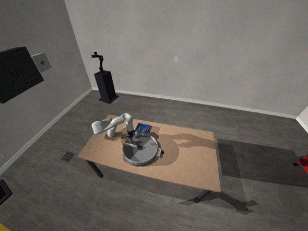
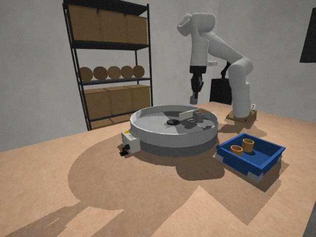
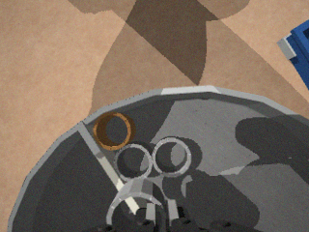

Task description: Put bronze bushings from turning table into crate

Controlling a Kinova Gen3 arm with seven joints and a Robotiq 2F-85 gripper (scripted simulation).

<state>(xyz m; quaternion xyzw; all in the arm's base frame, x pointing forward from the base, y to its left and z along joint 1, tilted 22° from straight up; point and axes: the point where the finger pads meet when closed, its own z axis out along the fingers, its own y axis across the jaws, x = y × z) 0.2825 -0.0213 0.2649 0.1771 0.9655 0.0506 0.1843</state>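
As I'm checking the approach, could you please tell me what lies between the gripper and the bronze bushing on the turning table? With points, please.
In the wrist view, a standing steel bushing (image 2: 195, 115) (image 3: 134, 145) lies between the gripper (image 1: 130, 138) (image 2: 195, 96) (image 3: 161, 214), clamping another, and the bronze bushing (image 2: 202, 111) (image 3: 99, 130).

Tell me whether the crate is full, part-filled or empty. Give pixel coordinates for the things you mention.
Part-filled: the crate (image 1: 142, 123) (image 2: 239, 164) (image 3: 303, 50) holds one bronze bushing (image 2: 247, 147) and another (image 2: 236, 151), with bare floor beside them in the exterior view.
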